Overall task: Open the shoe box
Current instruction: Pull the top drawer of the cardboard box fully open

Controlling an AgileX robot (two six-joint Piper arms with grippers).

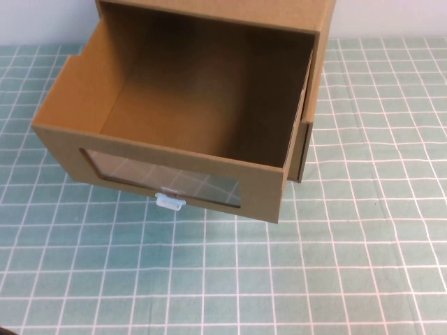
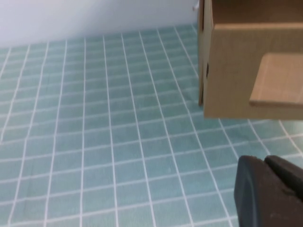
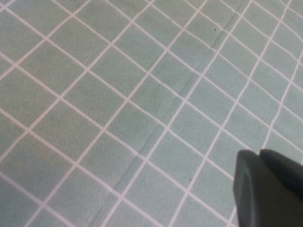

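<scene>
Judging by the high view, the shoe box (image 1: pixel 318 17) sits toward the back, slightly left of centre, on the checked mat (image 1: pixel 363 265) with its drawer (image 1: pixel 262 192) pulled well out, so only a clean retreat remains; left wrist view: left gripper (image 2: pixel 266 163) closed, empty, near the box; right wrist view: right gripper (image 3: pixel 260 156) closed, empty, above the mat.

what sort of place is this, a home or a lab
Most likely a robot test bench, not a home: a green checked tablecloth, a bare white wall, one cardboard shoe box with its drawer pulled out. The left gripper hovers near the box, the right gripper over cloth, both shut.
</scene>
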